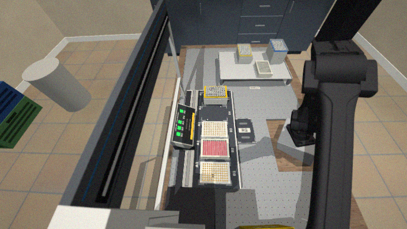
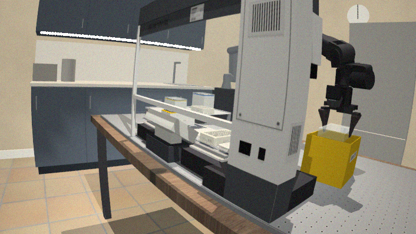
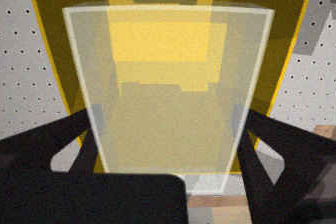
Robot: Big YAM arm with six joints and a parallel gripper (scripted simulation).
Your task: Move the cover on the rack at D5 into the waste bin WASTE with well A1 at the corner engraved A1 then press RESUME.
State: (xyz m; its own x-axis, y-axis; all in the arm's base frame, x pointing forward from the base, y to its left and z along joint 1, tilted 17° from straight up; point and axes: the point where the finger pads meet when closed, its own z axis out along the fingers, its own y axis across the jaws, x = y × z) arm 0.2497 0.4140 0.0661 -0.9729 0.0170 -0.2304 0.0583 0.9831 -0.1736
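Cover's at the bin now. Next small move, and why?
Probably open the pincer and let the clear cover fall. It is held about level at the rim of the yellow waste bin, and the wrist view shows the bin's opening beneath most of it, so it should land inside.

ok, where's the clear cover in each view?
Top: not in it; only a strip of the yellow bin shows at the bottom edge.
Exterior: right side, the clear cover sits between the gripper fingers, at the bin's rim.
Wrist: the cover fills the middle, with the bin under it.
Shared landmark: the yellow bin.
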